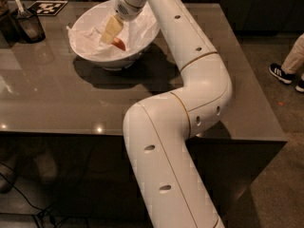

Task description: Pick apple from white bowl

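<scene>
The white bowl [85,49], lined with crumpled white paper, stands on the dark table toward the back left. The apple [119,44] is a small reddish fruit lying inside the bowl, right of its middle, partly covered by the gripper. My gripper [108,37], with cream-yellow pads, reaches down into the bowl from the upper right. Its tip is just left of the apple and touches or nearly touches it. The white arm runs from the front of the table up and over to the bowl.
A small dark cup with a utensil [28,25] stands at the table's left rear. A black-and-white marker card [47,7] lies behind it. A person's shoes [285,73] are on the floor at the right. The table's front edge [61,133] lies below the bowl.
</scene>
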Motion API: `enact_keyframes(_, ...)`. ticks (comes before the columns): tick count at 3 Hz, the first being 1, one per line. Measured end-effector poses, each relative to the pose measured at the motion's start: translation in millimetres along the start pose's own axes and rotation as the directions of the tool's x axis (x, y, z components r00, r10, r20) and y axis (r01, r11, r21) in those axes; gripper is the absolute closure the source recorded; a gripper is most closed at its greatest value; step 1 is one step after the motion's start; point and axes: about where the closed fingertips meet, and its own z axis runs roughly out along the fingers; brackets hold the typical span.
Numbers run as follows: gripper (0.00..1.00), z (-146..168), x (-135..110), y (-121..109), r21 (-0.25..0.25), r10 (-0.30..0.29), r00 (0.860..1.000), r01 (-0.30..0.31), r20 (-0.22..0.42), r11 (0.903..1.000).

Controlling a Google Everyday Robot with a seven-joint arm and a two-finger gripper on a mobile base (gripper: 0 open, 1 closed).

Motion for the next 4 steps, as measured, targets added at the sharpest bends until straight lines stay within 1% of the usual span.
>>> enact_keyframes(1, 0.0, 8, 1, 2, -0.009, -0.005, 1.0, 0.004, -0.01, 1.0)
enact_keyframes(2, 0.0, 30, 8, 2, -0.029, 0.031, 0.999, -0.031, -0.009, 0.9991)
enact_keyframes(4, 0.0, 26, 6, 1, -0.024, 0.029, 1.0, -0.029, 0.0, 0.9993)
